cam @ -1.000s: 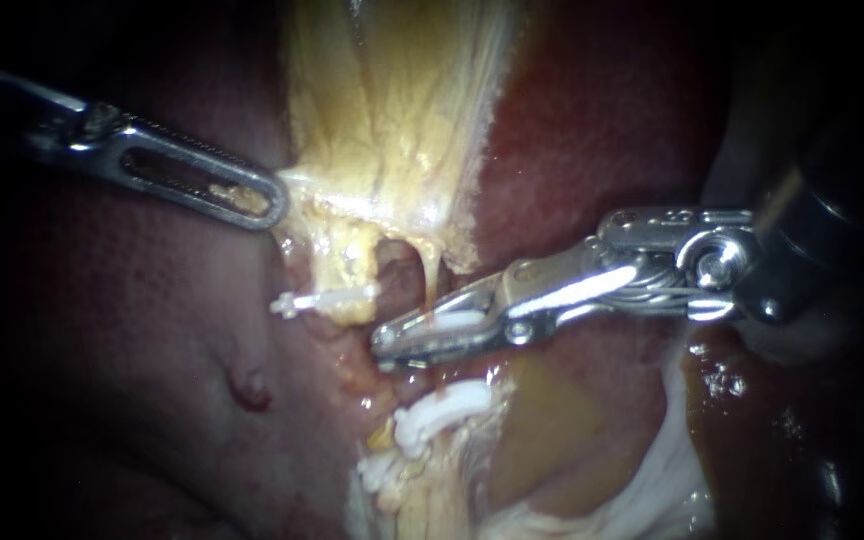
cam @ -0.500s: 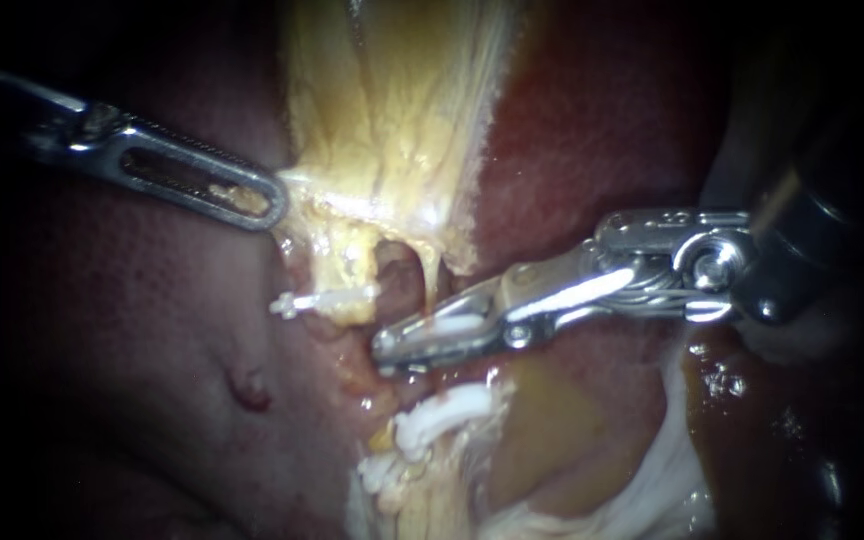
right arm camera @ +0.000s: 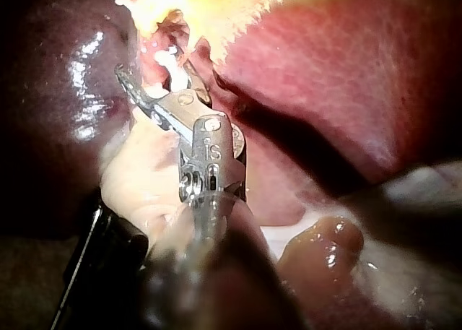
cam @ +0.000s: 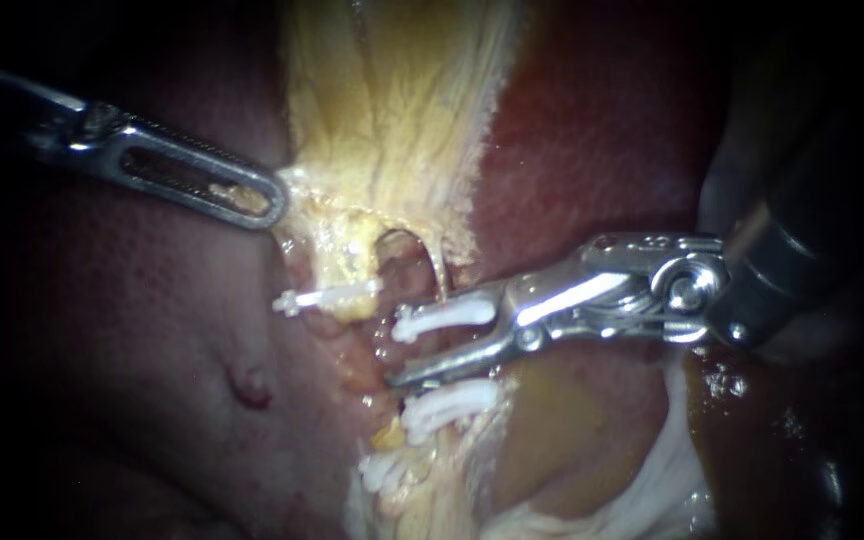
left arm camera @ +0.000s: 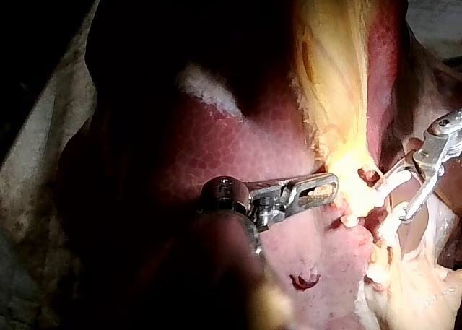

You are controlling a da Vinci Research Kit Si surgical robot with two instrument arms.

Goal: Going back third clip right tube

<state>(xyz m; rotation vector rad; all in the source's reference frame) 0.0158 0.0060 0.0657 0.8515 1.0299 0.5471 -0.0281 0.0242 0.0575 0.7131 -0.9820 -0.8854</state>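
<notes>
The edge of the yellow tissue (cam: pixel 392 120) is clamped between the left instrument's (cam: pixel 272 204) jaws. The right instrument's (cam: pixel 400 350) jaws are held apart, and a white clip (cam: pixel 447 314) is seen on the right tube (cam: pixel 439 272), against the upper jaw.

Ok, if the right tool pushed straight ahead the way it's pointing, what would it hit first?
Probably the white clip lying inside the right tool's open jaws, on the thin tube. Past the tips, the moist tissue below the other clip; depth is unclear.
</notes>
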